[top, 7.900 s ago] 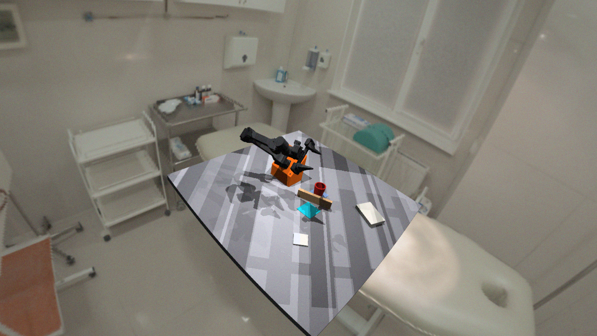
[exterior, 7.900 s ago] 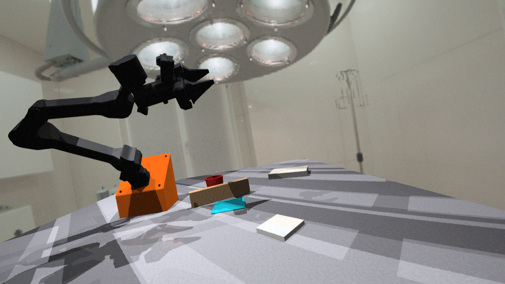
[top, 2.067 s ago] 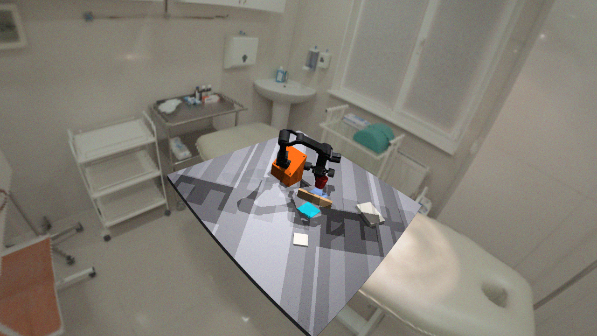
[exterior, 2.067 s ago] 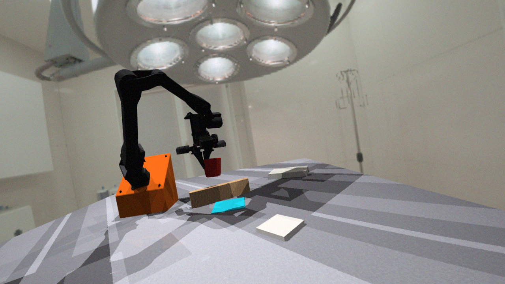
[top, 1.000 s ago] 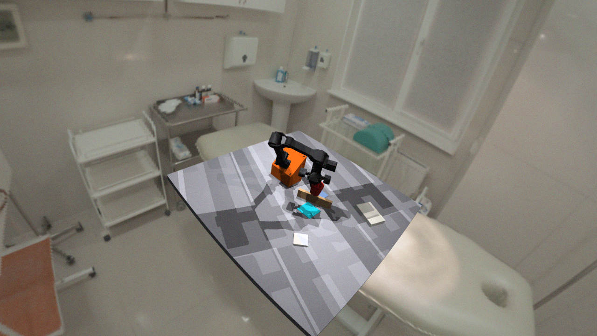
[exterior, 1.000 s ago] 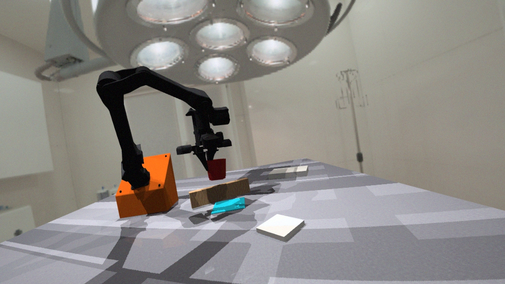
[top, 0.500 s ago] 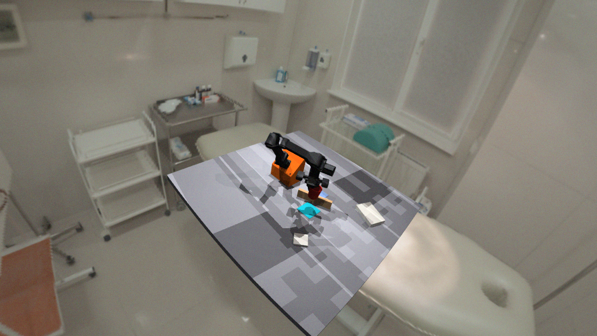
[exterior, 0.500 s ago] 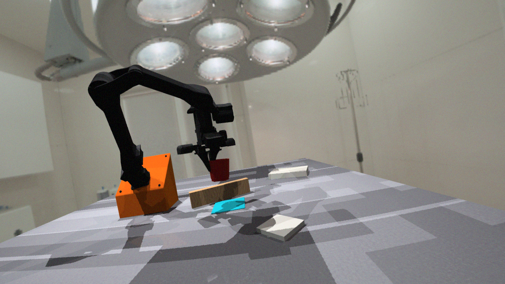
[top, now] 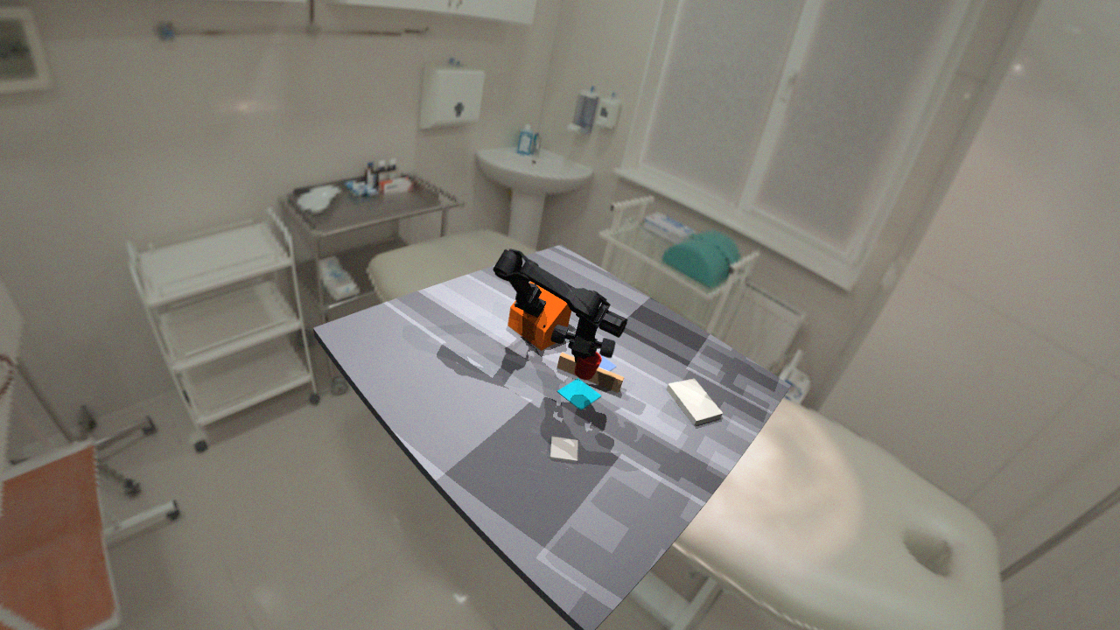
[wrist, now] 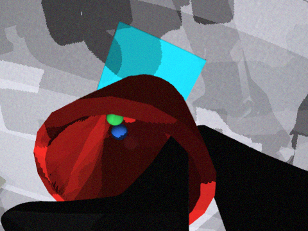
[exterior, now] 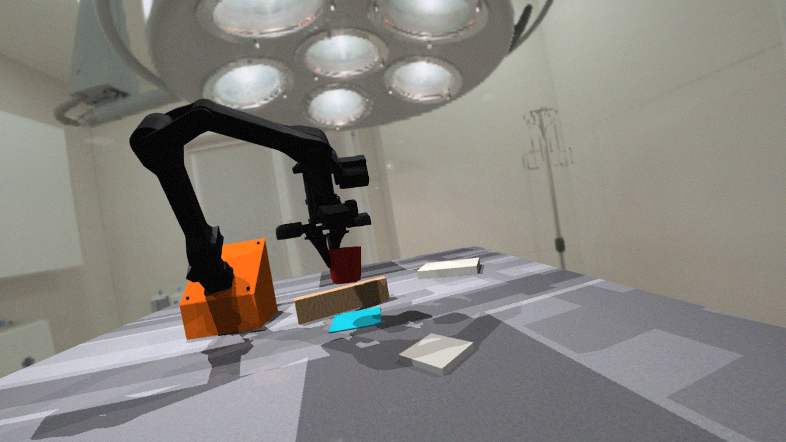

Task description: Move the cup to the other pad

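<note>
The red cup [top: 585, 367] [exterior: 346, 266] [wrist: 141, 88] is in the air, level with or above the top of the wooden barrier. My gripper [top: 584, 353] [exterior: 330, 257] [wrist: 190, 133] is shut on the cup's wall, one finger inside it. In the wrist view a green marble [wrist: 115, 119] and a blue marble [wrist: 119, 131] lie in the cup, with a faint dark red round shape beside them. The cyan pad [top: 577, 390] [exterior: 360, 318] [wrist: 181, 65] lies flat beyond the cup in the wrist view, partly hidden by it. The blue pad [top: 608, 365] shows behind the barrier, mostly hidden.
The wooden barrier [top: 612, 381] [exterior: 313, 309] stands between the two pads. A small white slab [top: 563, 449] [exterior: 436, 352] lies past the cyan pad. A larger white slab [top: 694, 402] [exterior: 450, 268] lies off to one side. The orange block [top: 554, 307] [exterior: 248, 266] stands at the arm's base.
</note>
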{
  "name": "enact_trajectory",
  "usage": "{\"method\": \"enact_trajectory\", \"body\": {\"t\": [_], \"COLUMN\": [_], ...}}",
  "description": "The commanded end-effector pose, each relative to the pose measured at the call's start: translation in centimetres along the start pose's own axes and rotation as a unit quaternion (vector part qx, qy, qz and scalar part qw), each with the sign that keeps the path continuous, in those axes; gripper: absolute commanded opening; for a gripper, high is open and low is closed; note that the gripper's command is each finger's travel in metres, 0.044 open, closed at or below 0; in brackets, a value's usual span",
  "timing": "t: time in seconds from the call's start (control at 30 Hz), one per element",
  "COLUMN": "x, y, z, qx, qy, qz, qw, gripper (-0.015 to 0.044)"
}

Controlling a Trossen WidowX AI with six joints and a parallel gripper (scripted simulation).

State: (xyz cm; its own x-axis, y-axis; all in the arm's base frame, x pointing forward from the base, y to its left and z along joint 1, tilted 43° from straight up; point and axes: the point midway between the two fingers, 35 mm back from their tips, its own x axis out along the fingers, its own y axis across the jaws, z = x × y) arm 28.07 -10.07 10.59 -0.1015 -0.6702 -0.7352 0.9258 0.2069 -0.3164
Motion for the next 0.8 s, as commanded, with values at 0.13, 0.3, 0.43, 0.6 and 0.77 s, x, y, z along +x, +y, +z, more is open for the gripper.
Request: {"method": "enact_trajectory", "body": {"t": [0.13,0.3,0.43,0.6,0.77], "x": [0.9,1.6,2.2,3.0,3.7], "y": [0.1,0.1,0.1,0.2,0.2], "z": [0.3,0.3,0.3,0.4,0.4], "qx": [0.002,0.002,0.002,0.002,0.002], "qy": [-0.002,-0.002,-0.002,-0.002,-0.002], "qz": [0.001,0.001,0.001,0.001,0.001], "qw": [1.000,1.000,1.000,1.000,1.000], "gripper": [0.0000,0.0000,0.0000,0.0000,0.0000]}}
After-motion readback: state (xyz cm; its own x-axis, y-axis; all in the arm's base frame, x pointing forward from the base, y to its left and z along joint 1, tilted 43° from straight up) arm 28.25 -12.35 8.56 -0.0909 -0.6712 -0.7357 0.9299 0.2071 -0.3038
